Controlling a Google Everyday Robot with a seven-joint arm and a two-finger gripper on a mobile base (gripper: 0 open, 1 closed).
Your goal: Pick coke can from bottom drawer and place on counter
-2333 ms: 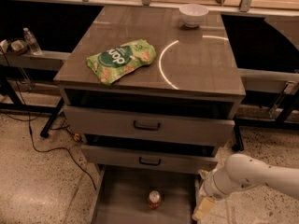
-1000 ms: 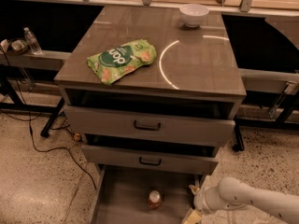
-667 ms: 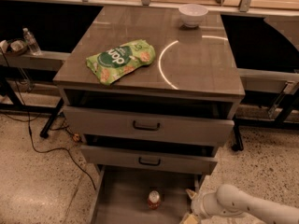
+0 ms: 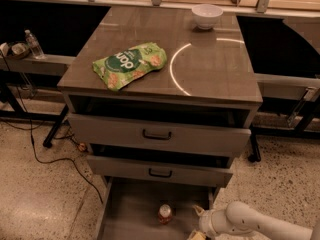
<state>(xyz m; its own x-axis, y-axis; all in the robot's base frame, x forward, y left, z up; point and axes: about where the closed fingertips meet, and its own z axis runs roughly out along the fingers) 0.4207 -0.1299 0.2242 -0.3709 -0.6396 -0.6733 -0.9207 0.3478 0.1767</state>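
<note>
The coke can (image 4: pixel 165 213) is a small red can with a silver top, standing upright on the grey floor of the open bottom drawer (image 4: pixel 131 211), near its middle. My gripper (image 4: pixel 198 223) comes in from the lower right on a white arm and sits low in the drawer, a little to the right of the can and apart from it. The counter (image 4: pixel 210 64) is the glossy grey-brown cabinet top with a bright curved reflection.
A green chip bag (image 4: pixel 129 64) lies on the counter's left half and a white bowl (image 4: pixel 207 16) stands at its back right. The two upper drawers (image 4: pixel 157 134) stick out slightly above the bottom drawer. A clear bottle (image 4: pixel 34 44) stands on a shelf at far left. Cables cross the floor at left.
My arm and gripper have moved down and left, from the right side of the bottom drawer to low inside it, closer to the can. The can has not moved.
</note>
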